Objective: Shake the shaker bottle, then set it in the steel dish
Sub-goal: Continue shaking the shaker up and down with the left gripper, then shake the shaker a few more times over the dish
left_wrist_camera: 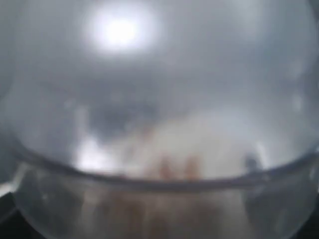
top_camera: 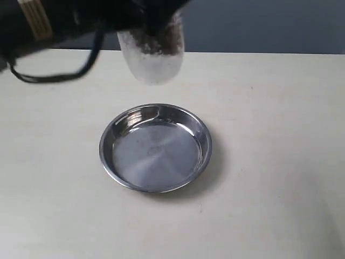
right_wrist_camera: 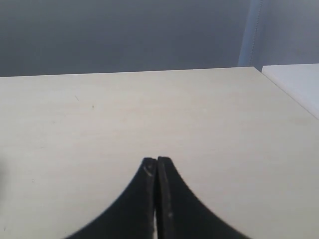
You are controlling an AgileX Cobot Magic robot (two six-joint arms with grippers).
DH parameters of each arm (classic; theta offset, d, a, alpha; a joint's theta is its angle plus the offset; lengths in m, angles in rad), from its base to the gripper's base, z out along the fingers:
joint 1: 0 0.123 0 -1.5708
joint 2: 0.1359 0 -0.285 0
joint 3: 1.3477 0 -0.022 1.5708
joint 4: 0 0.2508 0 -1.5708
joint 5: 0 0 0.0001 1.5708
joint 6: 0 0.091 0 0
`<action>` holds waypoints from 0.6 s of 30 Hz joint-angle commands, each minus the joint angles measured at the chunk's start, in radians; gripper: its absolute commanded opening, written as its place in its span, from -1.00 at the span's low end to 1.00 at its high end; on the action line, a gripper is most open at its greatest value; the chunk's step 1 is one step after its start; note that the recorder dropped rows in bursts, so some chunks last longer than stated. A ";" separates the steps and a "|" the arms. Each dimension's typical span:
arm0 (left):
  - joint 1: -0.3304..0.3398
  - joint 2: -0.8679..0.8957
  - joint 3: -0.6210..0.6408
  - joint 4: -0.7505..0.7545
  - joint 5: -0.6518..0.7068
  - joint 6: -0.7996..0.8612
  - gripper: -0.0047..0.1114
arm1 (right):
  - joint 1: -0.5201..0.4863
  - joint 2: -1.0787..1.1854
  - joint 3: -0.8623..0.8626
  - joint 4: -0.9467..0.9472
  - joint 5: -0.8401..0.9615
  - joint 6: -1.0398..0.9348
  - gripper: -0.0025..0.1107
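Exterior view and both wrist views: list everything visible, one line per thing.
shaker bottle: one, clear with brown granules, blurred, held in the air beyond the dish
steel dish: one, shiny silver, empty, middle of the table
table: one, pale cream, fills the scene
cable: one, black, hanging from the left arm
wall: one, grey-blue, behind the table
left gripper: one, black, closed on the bottle
right gripper: one, black, shut, over bare table
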 commanded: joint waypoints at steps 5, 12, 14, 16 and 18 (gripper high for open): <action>-0.006 -0.029 -0.041 -0.009 -0.050 0.033 -0.91 | -0.005 -0.005 0.001 -0.002 -0.012 -0.003 -0.97; -0.034 0.124 0.054 -0.033 0.037 -0.014 -0.91 | -0.005 -0.005 0.001 -0.002 -0.012 -0.003 -0.97; -0.034 0.012 -0.012 -0.004 0.006 0.004 -0.91 | -0.005 -0.005 0.001 -0.002 -0.014 -0.003 -0.97; -0.035 -0.041 -0.043 -0.004 0.032 0.036 -0.91 | -0.005 -0.005 0.001 -0.002 -0.014 -0.003 -0.97; -0.046 0.002 0.010 -0.002 0.080 0.048 -0.91 | -0.005 -0.005 0.001 -0.002 -0.014 -0.003 -0.97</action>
